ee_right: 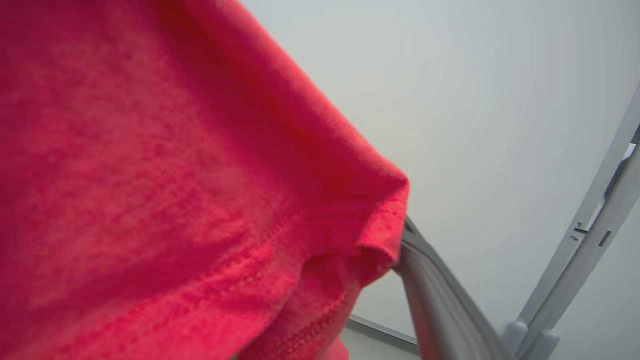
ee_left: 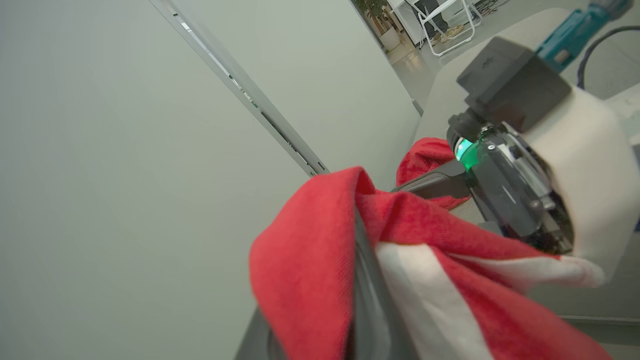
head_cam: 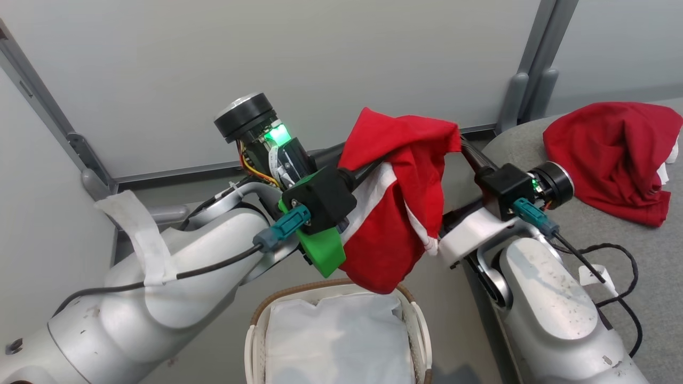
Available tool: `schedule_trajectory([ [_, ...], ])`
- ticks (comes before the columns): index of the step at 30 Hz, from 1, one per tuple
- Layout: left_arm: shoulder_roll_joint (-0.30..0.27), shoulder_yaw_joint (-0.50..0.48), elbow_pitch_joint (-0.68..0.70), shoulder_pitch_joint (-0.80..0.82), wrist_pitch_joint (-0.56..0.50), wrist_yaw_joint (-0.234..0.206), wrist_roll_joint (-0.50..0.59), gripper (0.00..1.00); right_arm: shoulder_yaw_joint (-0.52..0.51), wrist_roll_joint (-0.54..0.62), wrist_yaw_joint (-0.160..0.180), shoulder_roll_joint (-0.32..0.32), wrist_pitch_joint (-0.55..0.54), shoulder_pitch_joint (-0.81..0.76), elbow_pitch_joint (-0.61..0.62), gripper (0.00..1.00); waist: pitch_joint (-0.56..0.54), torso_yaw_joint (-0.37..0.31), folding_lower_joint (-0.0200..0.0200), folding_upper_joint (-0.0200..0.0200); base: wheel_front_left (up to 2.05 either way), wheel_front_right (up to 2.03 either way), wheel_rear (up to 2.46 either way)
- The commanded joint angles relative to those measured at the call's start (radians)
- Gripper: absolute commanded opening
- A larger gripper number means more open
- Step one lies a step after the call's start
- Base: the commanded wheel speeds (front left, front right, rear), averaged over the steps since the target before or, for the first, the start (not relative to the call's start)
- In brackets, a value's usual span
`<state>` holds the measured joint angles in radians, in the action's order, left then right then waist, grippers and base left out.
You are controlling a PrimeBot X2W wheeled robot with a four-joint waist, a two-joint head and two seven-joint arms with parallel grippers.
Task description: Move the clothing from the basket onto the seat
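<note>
I hold the striped garment (head_cam: pixel 395 229) in my left fingers (head_cam: pixel 358 172), my right fingers (head_cam: pixel 472 154) at the cloth, clear above the basket (head_cam: pixel 277 304), ready to swing to the seat (head_cam: pixel 640 250), where the plain garment (head_cam: pixel 603 154) lies. Cloth covers both grippers, so I cannot tell how far they close.

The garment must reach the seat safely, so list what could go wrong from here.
The striped garment hangs from the left hand, with the right hand at the cloth. Fabric hides the fingertips, so the hold may be shallow and it could drop into the basket below.
Its lowest fold hangs close to the basket rim and might snag in a sideways move.
The swing to the seat might push the plain garment off.
</note>
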<state>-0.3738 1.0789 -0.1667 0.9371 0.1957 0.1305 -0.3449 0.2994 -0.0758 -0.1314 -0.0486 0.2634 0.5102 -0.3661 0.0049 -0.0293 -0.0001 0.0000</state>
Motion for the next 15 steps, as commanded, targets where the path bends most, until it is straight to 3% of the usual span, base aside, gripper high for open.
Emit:
schedule_trajectory([
  [1, -0.004, 0.0, -0.001, -0.021, 0.001, -0.004, -0.01, 0.0, 0.016, 0.001, 0.001, -0.004, 0.002, 0.017, -0.014, 1.0, 0.001, 0.0, 0.0001, 0.0, 0.0, 0.0, 0.0],
  [2, -0.005, 0.0, -0.004, -0.022, 0.001, -0.005, -0.013, 0.0, 0.029, -0.001, 0.001, -0.004, 0.002, 0.024, -0.026, 0.87, 0.002, -0.001, 0.0001, 0.0, 0.0, 0.0, 0.0],
  [3, -0.006, -0.001, -0.009, -0.024, 0.002, -0.007, -0.017, 0.0, 0.048, 0.002, 0.001, -0.003, 0.002, 0.034, -0.04, 0.4, 0.003, -0.001, 0.0001, 0.0, 0.0, 0.0, 0.0],
  [4, -0.007, -0.004, -0.013, -0.026, 0.003, -0.007, -0.023, 0.0, 0.06, 0.005, 0.001, -0.003, 0.002, 0.042, -0.049, 0.17, 0.004, -0.001, 0.0001, 0.0, 0.0, 0.0, 0.0],
  [5, -0.009, -0.006, -0.018, -0.03, 0.005, -0.009, -0.028, 0.0, 0.072, 0.004, 0.001, -0.003, 0.002, 0.05, -0.058, 0.0, 0.006, -0.002, 0.0001, 0.0, 0.0, 0.0, 0.0],
  [15, -0.032, -0.041, -0.063, -0.082, 0.027, -0.038, -0.087, 0.0, 0.048, 0.007, 0.001, -0.004, 0.002, 0.057, -0.052, 0.0, 0.025, -0.011, 0.0001, 0.0, 0.0, 0.0, 0.0],
])
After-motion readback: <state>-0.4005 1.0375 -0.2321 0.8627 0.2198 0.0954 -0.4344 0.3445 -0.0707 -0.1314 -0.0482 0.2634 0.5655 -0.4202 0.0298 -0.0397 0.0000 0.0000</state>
